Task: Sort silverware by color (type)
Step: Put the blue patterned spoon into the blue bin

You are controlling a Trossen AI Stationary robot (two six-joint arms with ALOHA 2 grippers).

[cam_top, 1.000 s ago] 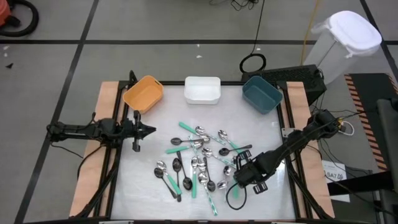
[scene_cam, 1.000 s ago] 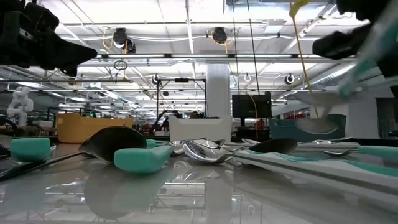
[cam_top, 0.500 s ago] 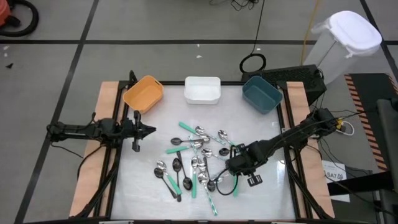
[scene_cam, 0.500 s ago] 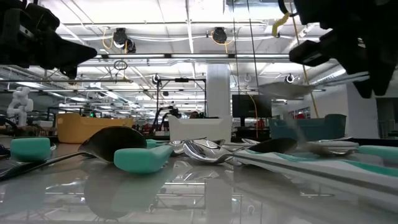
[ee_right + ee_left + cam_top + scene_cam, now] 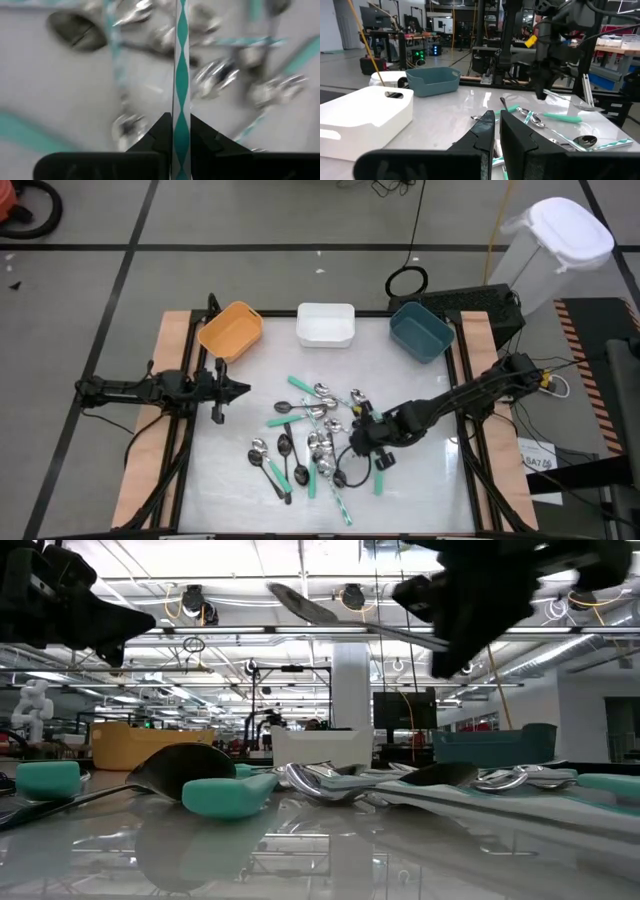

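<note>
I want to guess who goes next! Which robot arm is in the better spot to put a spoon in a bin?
The right. Its gripper is over the spoon pile, already shut on a teal-patterned spoon. The left gripper waits near the orange bin, holding nothing.

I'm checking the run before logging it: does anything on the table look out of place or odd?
Nothing looks damaged. The spoons lie in a crossed heap mid-table, unsorted; the orange bin sits askew. The right gripper is shut on a white-and-teal patterned handle.

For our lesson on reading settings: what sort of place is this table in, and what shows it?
Probably a robotics lab or open workshop hall. Beyond the table run exposed ceiling beams and strip lights, a white humanoid robot stands far off, and more workbenches with monitors fill the room.
</note>
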